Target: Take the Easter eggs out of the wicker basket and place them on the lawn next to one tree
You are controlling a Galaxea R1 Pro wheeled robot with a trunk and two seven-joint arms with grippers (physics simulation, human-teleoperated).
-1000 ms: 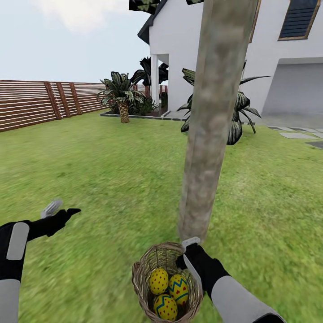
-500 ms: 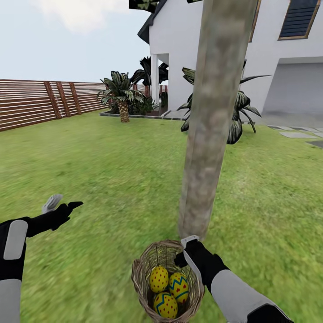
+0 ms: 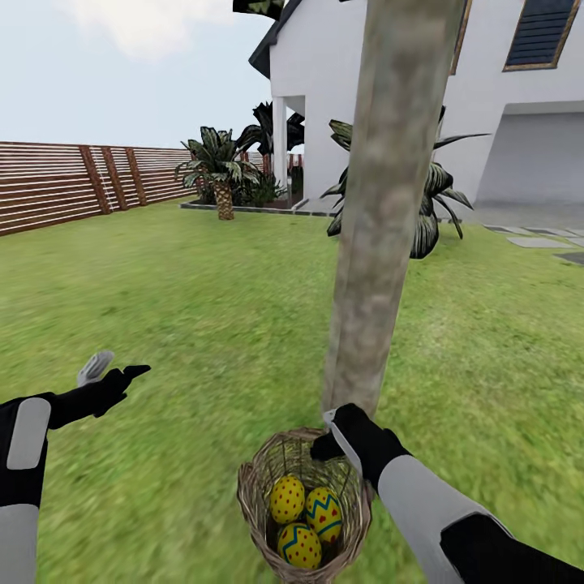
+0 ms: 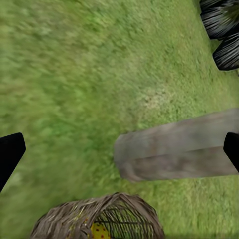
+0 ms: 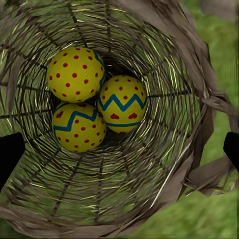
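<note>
The wicker basket [image 3: 258,496] stands on the lawn [image 3: 186,308] at the foot of the tree [image 3: 381,227], whose mottled trunk rises just behind it. Three Easter eggs lie inside it: one dotted [image 3: 287,499], one with a zigzag band [image 3: 324,513], and a third in front [image 3: 299,545]. My right gripper [image 3: 326,436] hovers open over the basket's far rim. The right wrist view looks down at the eggs [image 5: 74,73] [image 5: 122,103] [image 5: 78,126], which lie apart from the gripper [image 5: 119,152]. My left gripper [image 3: 120,367] stands open above bare grass to the left.
The left wrist view shows the trunk [image 4: 174,149] and the basket's rim [image 4: 99,214] between the wide-apart fingers. A white house [image 3: 519,97], dark spiky plants [image 3: 430,211], a short palm [image 3: 221,174] and a wooden fence [image 3: 65,186] stand far off. Paving slabs [image 3: 535,243] lie at right.
My right gripper has crept a little farther over the basket's far rim toward the trunk. The left gripper rose slightly, then held still. The eggs stay in the basket.
</note>
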